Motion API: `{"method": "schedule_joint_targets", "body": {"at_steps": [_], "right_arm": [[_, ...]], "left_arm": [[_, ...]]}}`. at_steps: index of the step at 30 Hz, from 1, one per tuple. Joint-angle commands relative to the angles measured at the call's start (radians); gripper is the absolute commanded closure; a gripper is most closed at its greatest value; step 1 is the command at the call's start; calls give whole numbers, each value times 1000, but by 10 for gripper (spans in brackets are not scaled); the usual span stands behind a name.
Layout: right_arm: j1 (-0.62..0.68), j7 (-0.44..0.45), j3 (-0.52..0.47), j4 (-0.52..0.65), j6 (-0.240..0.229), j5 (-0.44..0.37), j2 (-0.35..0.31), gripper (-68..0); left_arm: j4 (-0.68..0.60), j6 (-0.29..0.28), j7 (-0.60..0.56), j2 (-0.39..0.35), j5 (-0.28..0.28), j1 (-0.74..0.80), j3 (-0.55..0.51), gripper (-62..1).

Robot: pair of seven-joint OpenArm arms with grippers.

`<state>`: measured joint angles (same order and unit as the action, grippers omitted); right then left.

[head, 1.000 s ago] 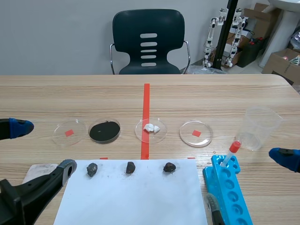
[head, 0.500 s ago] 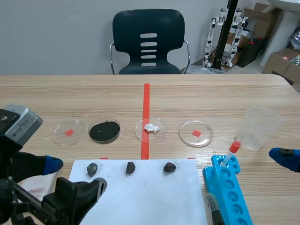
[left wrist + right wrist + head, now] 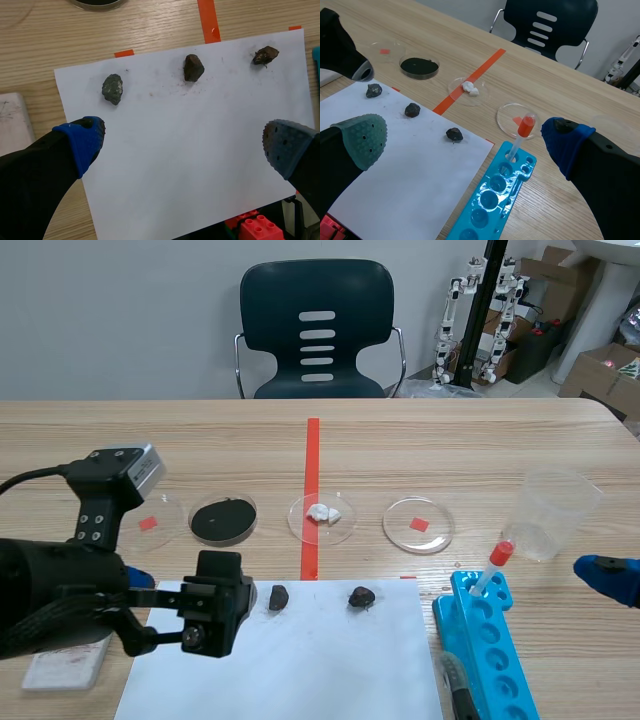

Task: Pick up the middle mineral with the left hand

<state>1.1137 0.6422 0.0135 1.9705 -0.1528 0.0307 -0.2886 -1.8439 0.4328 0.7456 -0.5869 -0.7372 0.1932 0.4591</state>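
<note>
Scene view: the middle mineral (image 3: 279, 597) lies near the paper sheet's (image 3: 300, 670) far edge, and the left gripper (image 3: 180, 605) hovers at the sheet's left edge.
Left wrist view: its fingers are spread wide over bare paper and hold nothing, with the mineral ahead.
Right wrist view: the right gripper (image 3: 465, 137) is likewise spread and holds nothing.

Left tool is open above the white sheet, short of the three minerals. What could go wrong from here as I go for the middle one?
1. The left tool is wide open, and the grey-green left mineral lies just ahead of its blue-padded finger. Advancing may knock that mineral.
2. The small dark brown middle mineral lies on a loose white paper sheet. Closing fingers might drag or pinch the sheet and shift the whole row.
</note>
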Motion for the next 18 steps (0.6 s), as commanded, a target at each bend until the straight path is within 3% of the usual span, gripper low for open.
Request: {"method": "schedule_joint_targets", "body": {"at_steps": [1, 4, 9, 13, 18], "right_arm": [[-3, 12, -6, 19, 4, -8, 0, -655], [-3, 12, -6, 19, 4, -8, 0, -655], [-3, 12, -6, 19, 4, -8, 0, -655], [-3, 13, -6, 19, 4, -8, 0, -655], [-3, 13, -6, 19, 4, -8, 0, -655]], "left_arm": [[-8, 29, 16, 13, 23, -36, 35, -623], [7, 112, 82, 39, 81, -116, 110, -623], [55, 172, 207, 108, 169, -232, 204, -623], [126, 184, 240, 165, 242, -315, 274, -623], [233, 183, 269, 244, 241, -395, 318, -623]]}}
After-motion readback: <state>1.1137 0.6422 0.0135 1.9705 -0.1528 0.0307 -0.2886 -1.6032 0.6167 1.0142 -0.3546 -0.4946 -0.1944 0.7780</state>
